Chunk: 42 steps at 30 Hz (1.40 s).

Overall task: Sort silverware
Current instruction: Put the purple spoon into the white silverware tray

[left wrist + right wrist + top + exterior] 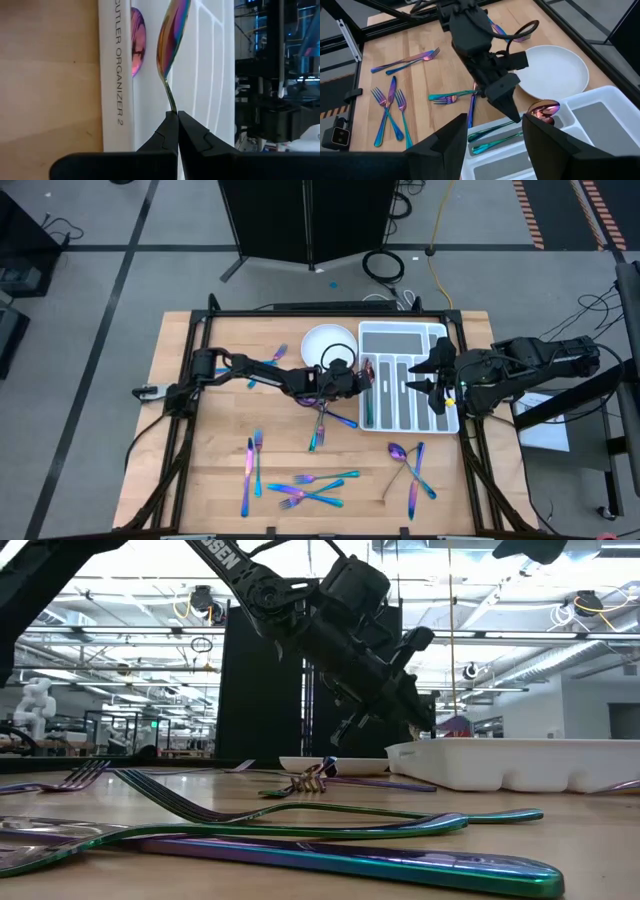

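Note:
Iridescent silverware lies scattered on the wooden table: forks [255,465], crossed pieces [310,485], and a spoon and knife [408,467]. My left gripper [368,373] reaches over the left edge of the white cutlery tray [405,390] and is shut on a spoon [172,37]. The spoon's bowl [544,109] hangs over the tray. Another spoon bowl [137,42] and teal pieces [490,131] lie in the tray's compartments. My right gripper [427,377] hovers open over the tray's right part, touching nothing. My left gripper [177,114] pinches the spoon's thin handle [171,102] between its two fingertips. The fingers come slanting down from the table's left and lie across the handle. The bowl points away from the fingers, over the tray; whether it touches the tray I cannot tell.
A round white plate [328,343] sits just left of the tray's far end, behind my left arm. More silverware [322,425] lies under the left arm and near the far left [278,355]. Bare wood shows along the table's left side.

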Available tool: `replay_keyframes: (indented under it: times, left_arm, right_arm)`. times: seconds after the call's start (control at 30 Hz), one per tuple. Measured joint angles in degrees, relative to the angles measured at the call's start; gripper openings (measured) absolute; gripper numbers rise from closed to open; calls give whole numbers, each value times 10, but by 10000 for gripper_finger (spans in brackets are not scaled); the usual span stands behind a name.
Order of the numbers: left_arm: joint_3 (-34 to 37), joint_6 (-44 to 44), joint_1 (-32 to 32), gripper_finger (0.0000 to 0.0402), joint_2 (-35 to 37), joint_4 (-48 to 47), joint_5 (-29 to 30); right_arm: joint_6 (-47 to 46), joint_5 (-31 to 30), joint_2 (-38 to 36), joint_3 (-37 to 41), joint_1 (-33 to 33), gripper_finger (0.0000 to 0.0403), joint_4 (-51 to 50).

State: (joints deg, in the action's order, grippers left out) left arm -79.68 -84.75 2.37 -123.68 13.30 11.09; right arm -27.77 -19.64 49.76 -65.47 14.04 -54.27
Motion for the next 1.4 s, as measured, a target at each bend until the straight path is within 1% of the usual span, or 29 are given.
replay_keyframes:
  times: [0.27,0.4,0.8,1.03,1.2,1.3,1.4]
  left_arm:
    - [0,-20,0,0,-3,-13,-4]
    - [0,-19,2,3,-3,-5,-13]
    - [0,-20,5,73,-3,-4,-33]
    - [0,-64,16,82,-3,-3,-52]
    - [0,-64,24,82,-3,2,-67]
    - [1,-28,28,82,6,31,-79]
    - [1,34,29,82,41,58,-82]
  right_arm:
    - [0,0,0,0,0,183,11]
    - [0,0,0,0,0,183,24]
    - [-14,0,0,0,0,183,30]
    - [-15,0,0,0,0,183,30]
    - [-15,1,0,0,0,183,30]
    - [-15,2,0,0,0,183,30]
    - [-15,5,0,0,0,183,28]
